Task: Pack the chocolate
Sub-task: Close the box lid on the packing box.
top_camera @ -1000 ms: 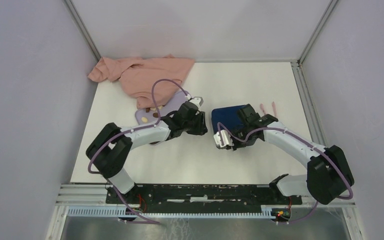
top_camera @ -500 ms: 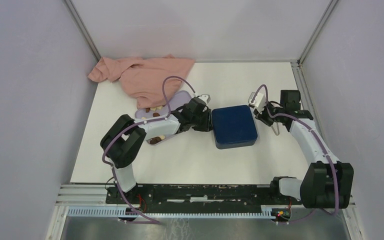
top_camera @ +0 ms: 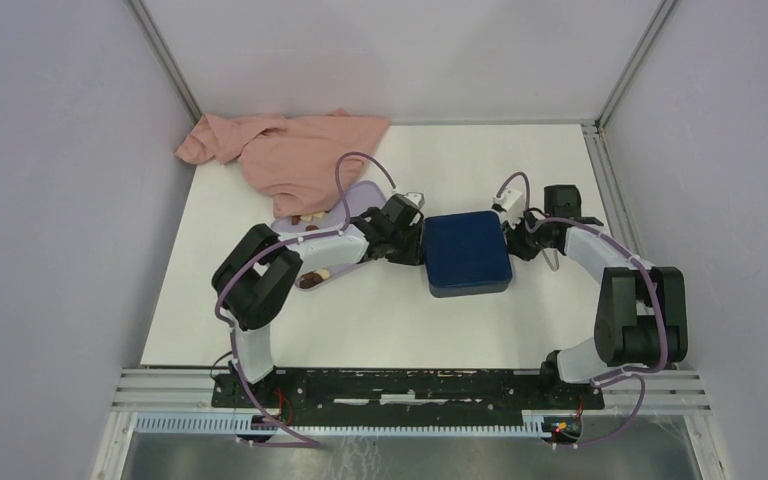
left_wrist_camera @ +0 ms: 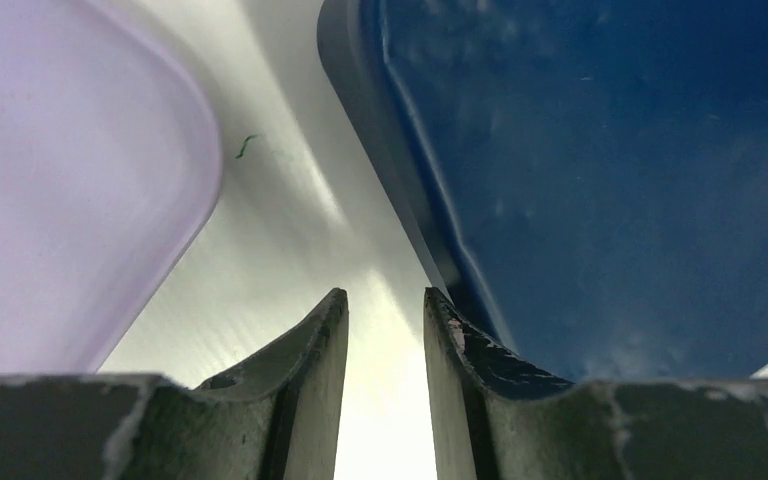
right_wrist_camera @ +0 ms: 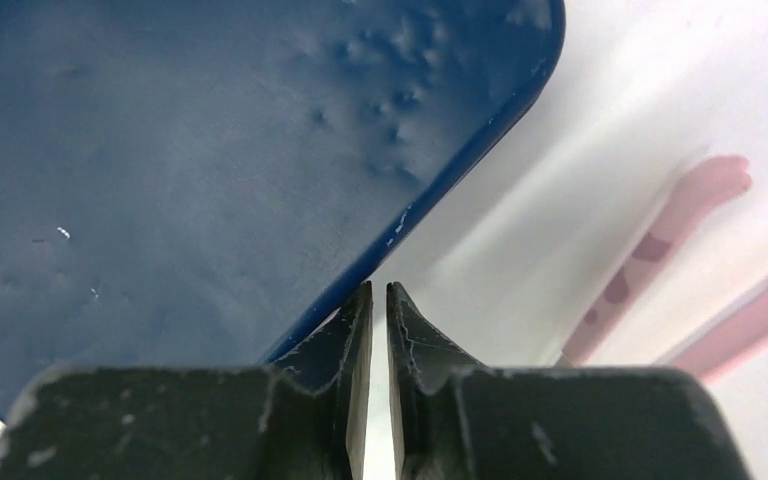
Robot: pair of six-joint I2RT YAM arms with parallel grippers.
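The dark blue box (top_camera: 467, 252) lies closed at mid-table. A few brown and cream pieces of chocolate (top_camera: 310, 218) show on the lilac tray (top_camera: 362, 193) to its left, and more chocolate (top_camera: 312, 279) shows below my left arm, which hides most of the tray. My left gripper (top_camera: 412, 240) stands open and empty at the box's left edge. In the left wrist view the gripper (left_wrist_camera: 385, 300) points between the box (left_wrist_camera: 610, 180) and the tray (left_wrist_camera: 60, 180). My right gripper (top_camera: 516, 235) is shut and empty at the box's right edge; in the right wrist view the gripper (right_wrist_camera: 379, 290) is beside the box (right_wrist_camera: 210, 150).
A crumpled pink cloth (top_camera: 285, 150) lies at the back left, touching the tray's far side. Two thin pink strips (right_wrist_camera: 660, 240) lie on the table right of the box, under my right arm. Walls close in the table on the left, the right and the back.
My right arm swung from over the box's front left to its right side, then drew in to the edge, jaws closing. My left gripper narrowed and shifted slightly right toward the box.
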